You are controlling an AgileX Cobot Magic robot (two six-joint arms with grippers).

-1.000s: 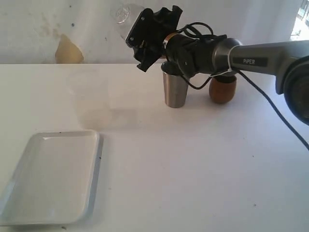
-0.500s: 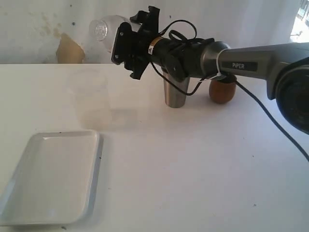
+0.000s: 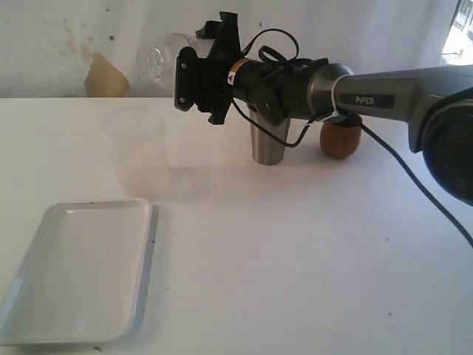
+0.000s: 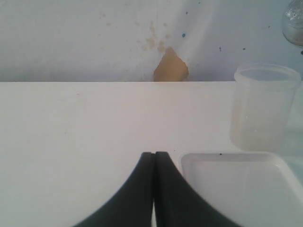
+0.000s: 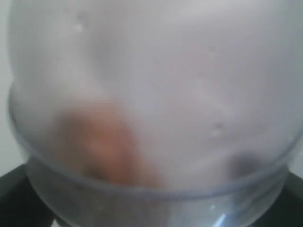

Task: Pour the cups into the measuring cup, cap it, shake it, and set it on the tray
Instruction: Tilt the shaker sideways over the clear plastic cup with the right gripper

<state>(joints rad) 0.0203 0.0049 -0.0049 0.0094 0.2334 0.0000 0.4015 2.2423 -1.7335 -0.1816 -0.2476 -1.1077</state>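
Note:
The clear measuring cup (image 3: pixel 139 144) stands uncapped on the white table beyond the white tray (image 3: pixel 81 270); the left wrist view shows the measuring cup (image 4: pixel 265 106) behind the tray's (image 4: pixel 236 189) far rim. My right gripper (image 3: pixel 194 74) is shut on a clear container, held in the air up and to the right of the measuring cup. The container (image 5: pixel 151 109) fills the right wrist view. The steel tumbler (image 3: pixel 267 140) and the wooden cup (image 3: pixel 341 139) stand upright under the right arm. My left gripper (image 4: pixel 155 156) is shut on nothing, in the air beside the tray.
A pale wall with a tan patch (image 3: pixel 103 78) runs along the table's far edge. The right arm (image 3: pixel 384 92) and its cable (image 3: pixel 414 166) stretch over both cups. The clear container shows at a corner of the left wrist view.
My right gripper carried the clear container leftward from above the steel tumbler to a spot near the measuring cup, then turned slightly. The left gripper has not moved.

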